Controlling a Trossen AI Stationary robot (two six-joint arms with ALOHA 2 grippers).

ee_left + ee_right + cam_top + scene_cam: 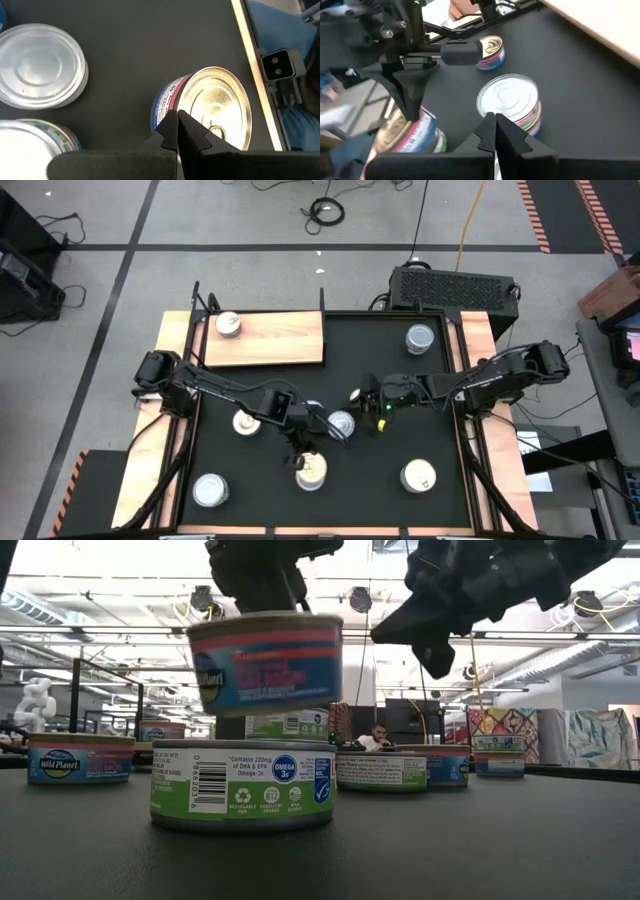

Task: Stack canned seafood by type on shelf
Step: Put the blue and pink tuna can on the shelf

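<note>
Left gripper (268,595) clamped on raised tin (265,662) (slightly tilted, above green tin (243,784)), right gripper (357,396) closed, empty.

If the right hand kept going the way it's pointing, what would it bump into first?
Most likely the silver-topped tin right ahead of the shut right hand, lying between it and the left hand with its pink-and-blue tin. Depth is hard to judge.

"Wild Planet" on tin (80,760)
</note>
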